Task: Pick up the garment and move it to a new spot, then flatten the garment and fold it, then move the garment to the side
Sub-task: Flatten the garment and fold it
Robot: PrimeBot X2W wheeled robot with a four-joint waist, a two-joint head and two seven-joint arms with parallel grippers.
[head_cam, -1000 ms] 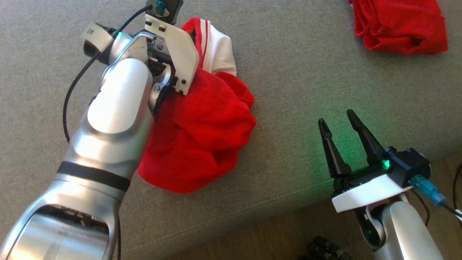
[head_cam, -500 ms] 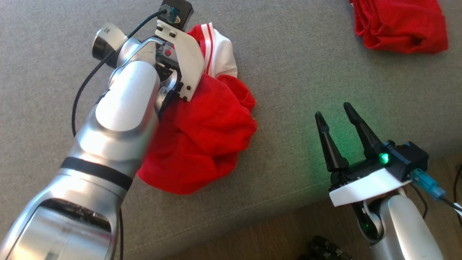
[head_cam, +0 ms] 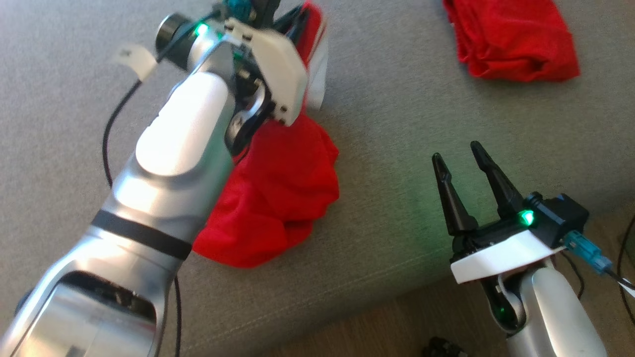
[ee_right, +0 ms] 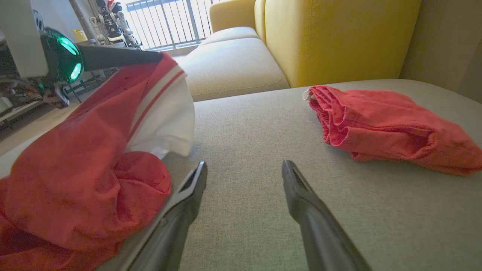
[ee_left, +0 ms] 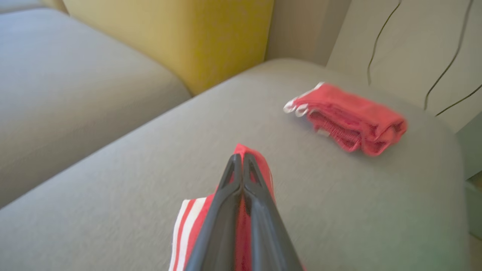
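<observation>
We hold the garment (head_cam: 278,198) with our left gripper (ee_left: 241,158). Its two fingers are pressed together on the striped edge (ee_right: 165,113), where the cloth is red with white bands. We judge that this edge was chosen because it is a firm hem, so a thin pinch there carries the rest of the fabric.

In the right wrist view the pinched part is raised above the grey sofa cushion (head_cam: 397,99). The heavy red bulk below it rests on the cushion in a crumpled heap, so the garment is only partly lifted. It lies at the left side of the cushion, near its front border.

Our right gripper (head_cam: 456,151) is released, its fingers spread apart and grasping nothing. It hovers low over the front part of the cushion, well apart from the garment. We think it waits there so that it does not disturb the lift and is ready to take a second corner for the flattening.

A second red garment (head_cam: 511,44) lies folded at the far right of the cushion, close to the yellow backrest (ee_right: 331,37). The bare grey area between the two garments looks to us like the natural new spot.
</observation>
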